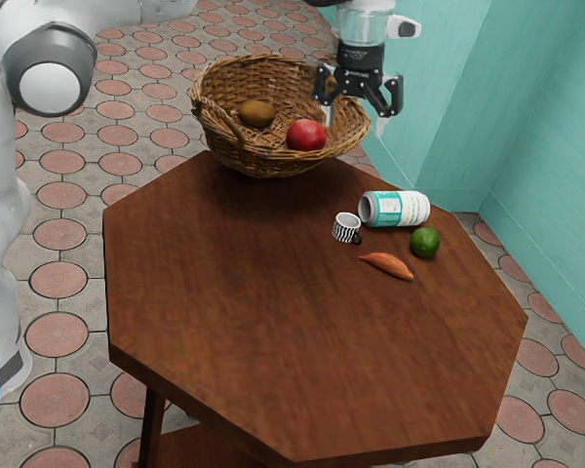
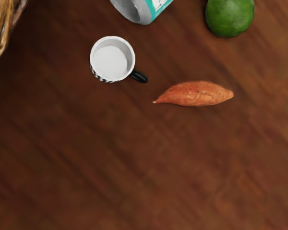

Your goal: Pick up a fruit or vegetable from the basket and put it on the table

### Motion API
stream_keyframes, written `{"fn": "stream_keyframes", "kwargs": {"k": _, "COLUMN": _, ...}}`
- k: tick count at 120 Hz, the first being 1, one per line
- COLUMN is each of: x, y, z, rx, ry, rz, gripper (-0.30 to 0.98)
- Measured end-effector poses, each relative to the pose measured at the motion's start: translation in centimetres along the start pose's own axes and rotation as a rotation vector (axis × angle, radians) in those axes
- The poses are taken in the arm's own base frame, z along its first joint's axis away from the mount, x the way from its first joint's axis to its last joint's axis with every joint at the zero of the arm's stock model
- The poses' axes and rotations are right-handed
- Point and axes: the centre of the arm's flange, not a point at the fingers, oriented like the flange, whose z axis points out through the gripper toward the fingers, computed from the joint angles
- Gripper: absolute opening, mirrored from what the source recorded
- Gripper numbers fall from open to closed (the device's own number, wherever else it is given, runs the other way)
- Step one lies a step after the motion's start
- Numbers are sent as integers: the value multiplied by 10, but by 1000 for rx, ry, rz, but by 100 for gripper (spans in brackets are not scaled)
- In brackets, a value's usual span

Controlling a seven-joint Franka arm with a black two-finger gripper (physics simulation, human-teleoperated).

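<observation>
Where the gripper [image 1: 355, 121] is: raised above table height, by the basket's exterior-view right side, its 2 fingers spread well apart.
Basket [image 1: 273, 164]: brown wicker, upright at the table's edge, with 2 pieces of produce inside.
Red fruit [image 1: 305, 135]: round, in the basket, on the gripper's side.
Brown produce [image 1: 255, 113]: rounded, also in the basket, apart from the red fruit.
Mug [image 1: 346, 227]: upright on the table, striped black and white outside, white inside, its black handle turned away from the basket.
Can [image 1: 395, 209]: white and teal, lying on its side just beside the mug.
Sweet potato [image 2: 194, 94]: orange, lying on the table near the mug, 1 pointed end towards it.
Lime [image 1: 425, 243]: green, on the table near the can and the sweet potato.
Table [image 1: 273, 312]: dark wood, angular top.
Wall [image 1: 468, 127]: teal, beyond the table.
</observation>
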Motion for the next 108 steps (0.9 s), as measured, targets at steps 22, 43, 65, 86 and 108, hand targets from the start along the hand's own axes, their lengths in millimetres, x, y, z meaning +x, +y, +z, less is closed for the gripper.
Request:
{"fn": "stream_keyframes", "kwargs": {"k": 22, "x": 77, "y": -49, "z": 36, "rx": -37, "ry": -20, "rz": 249, "gripper": 69}}
{"fn": "stream_keyframes", "kwargs": {"k": 43, "x": 111, "y": -114, "z": 8, "rx": -63, "ry": 47, "rz": 459, "gripper": 68}}
{"fn": "stream_keyframes", "kwargs": {"k": 65, "x": 137, "y": -173, "z": 13, "rx": -52, "ry": 53, "rz": 641, "gripper": 68}}
{"fn": "stream_keyframes", "kwargs": {"k": 86, "x": 138, "y": -180, "z": 46, "rx": -66, "ry": -8, "rz": 860, "gripper": 67}}
{"fn": "stream_keyframes", "kwargs": {"k": 108, "x": 134, "y": -179, "z": 66, "rx": -32, "ry": -65, "rz": 1106, "gripper": 68}}
